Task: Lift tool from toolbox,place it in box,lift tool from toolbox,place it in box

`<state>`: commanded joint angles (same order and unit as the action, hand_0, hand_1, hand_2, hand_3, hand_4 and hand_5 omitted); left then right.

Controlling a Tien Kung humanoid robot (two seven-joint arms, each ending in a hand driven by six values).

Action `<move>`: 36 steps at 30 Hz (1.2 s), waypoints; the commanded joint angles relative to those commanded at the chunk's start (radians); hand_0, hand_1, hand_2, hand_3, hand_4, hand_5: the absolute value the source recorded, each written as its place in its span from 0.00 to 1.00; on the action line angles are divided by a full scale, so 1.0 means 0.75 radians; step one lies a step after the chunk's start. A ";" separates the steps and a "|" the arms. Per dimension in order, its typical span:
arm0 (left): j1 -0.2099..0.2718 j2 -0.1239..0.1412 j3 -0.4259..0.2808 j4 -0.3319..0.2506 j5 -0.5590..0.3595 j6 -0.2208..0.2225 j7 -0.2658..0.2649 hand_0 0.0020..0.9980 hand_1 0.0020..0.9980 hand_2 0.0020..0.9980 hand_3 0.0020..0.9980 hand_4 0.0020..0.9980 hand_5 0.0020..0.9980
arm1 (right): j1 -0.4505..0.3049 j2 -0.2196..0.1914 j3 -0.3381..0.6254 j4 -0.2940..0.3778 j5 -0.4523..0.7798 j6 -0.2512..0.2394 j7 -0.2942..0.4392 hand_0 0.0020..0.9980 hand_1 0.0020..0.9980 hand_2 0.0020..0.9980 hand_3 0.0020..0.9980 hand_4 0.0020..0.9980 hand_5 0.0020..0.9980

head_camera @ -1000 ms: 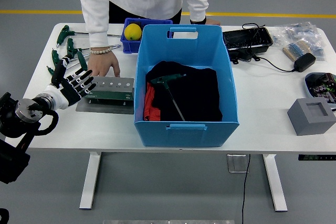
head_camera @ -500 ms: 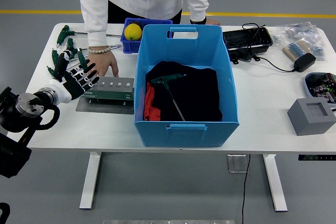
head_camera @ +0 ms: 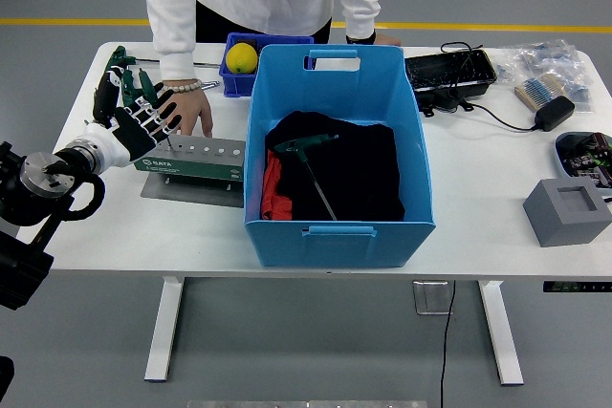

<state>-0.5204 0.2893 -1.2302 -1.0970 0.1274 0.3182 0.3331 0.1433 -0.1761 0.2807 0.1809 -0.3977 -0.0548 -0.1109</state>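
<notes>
My left hand (head_camera: 132, 121) is open with its fingers spread, hovering over the left part of the table, just left of the green tool holder (head_camera: 191, 160) on its grey plate (head_camera: 191, 190). Several green T-handle tools (head_camera: 119, 56) lie on the table beyond and under the hand. The big blue box (head_camera: 339, 231) stands in the middle; a green T-handle tool (head_camera: 308, 145) lies inside it on black and red cloth. A person's hand (head_camera: 188, 112) rests flat on the table right behind the holder, next to my fingers.
A small blue bin with a yellow ball (head_camera: 242, 56) stands behind the box. A black tray (head_camera: 449, 72), cable and adapter (head_camera: 555, 112), a brush, and a grey block (head_camera: 566, 210) lie on the right. The person stands at the far edge.
My left hand has risen and moved away from me and slightly left, from the holder's near-left end to over the loose tools. The person's hand has stayed put.
</notes>
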 joint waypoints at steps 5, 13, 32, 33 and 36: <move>-0.014 0.059 0.024 -0.047 -0.014 0.020 0.015 0.31 0.41 0.54 0.67 0.86 0.85 | -0.005 0.001 0.004 -0.001 -0.001 -0.001 0.000 0.73 0.72 0.78 0.62 0.87 0.69; -0.051 0.152 0.102 -0.111 -0.113 0.022 0.017 0.30 0.40 0.54 0.66 0.86 0.86 | -0.013 0.003 0.025 -0.001 -0.021 0.001 -0.006 0.73 0.72 0.78 0.62 0.87 0.69; -0.332 0.250 0.368 -0.191 -0.236 -0.017 0.013 0.30 0.40 0.54 0.67 0.84 0.84 | -0.009 -0.004 0.078 -0.001 -0.077 0.014 -0.017 0.73 0.72 0.78 0.62 0.87 0.69; -0.354 0.242 0.396 -0.184 -0.229 -0.020 0.013 0.30 0.40 0.54 0.67 0.84 0.84 | -0.006 -0.005 0.079 -0.001 -0.080 0.015 -0.018 0.73 0.72 0.78 0.62 0.87 0.69; -0.404 0.223 0.462 -0.160 -0.213 -0.032 0.013 0.30 0.40 0.54 0.67 0.84 0.84 | -0.002 -0.007 0.081 -0.001 -0.086 0.016 -0.019 0.73 0.72 0.78 0.62 0.87 0.69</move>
<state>-0.8238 0.4566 -0.8838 -1.2172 -0.0323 0.2939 0.3431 0.1416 -0.1816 0.3417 0.1800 -0.4624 -0.0427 -0.1252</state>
